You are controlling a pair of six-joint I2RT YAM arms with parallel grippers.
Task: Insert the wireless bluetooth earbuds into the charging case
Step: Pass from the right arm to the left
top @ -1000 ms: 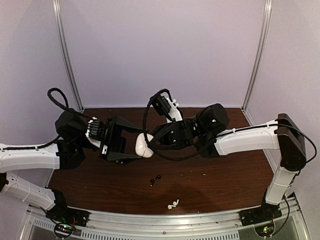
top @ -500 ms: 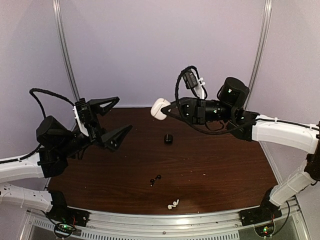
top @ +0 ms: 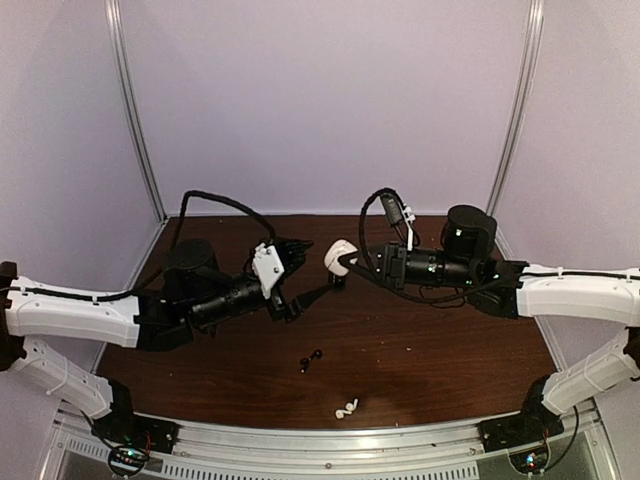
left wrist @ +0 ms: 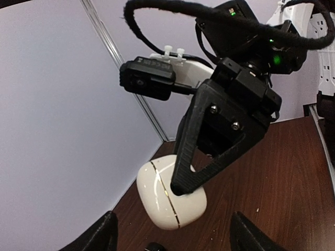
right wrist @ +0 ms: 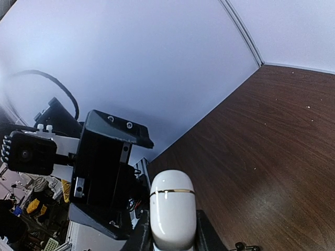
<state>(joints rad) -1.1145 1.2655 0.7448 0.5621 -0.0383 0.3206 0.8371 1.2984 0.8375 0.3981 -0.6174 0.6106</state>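
My right gripper [top: 347, 262] is shut on the white charging case [top: 340, 252], held above the back middle of the table with its lid shut along a gold seam [right wrist: 172, 192]. The right wrist view shows the case [right wrist: 172, 209] between the two fingers [right wrist: 143, 236]. My left gripper [top: 318, 267] stands open just left of the case, apart from it; in its wrist view its tips flank the case [left wrist: 170, 201] from below. The black earbuds [top: 311, 358] lie on the table in front. The white earbuds [top: 347, 408] lie near the front edge.
A small black object [top: 339, 281] sits on the dark wooden table [top: 450, 350] under the case, partly hidden. Purple walls with metal corner posts [top: 135, 120] close in the back and sides. A metal rail [top: 330, 440] runs along the front edge.
The grippers parted from their meeting at the case and rose, the right one carrying it. Both have come down again and the left gripper, jaws open, faces the case.
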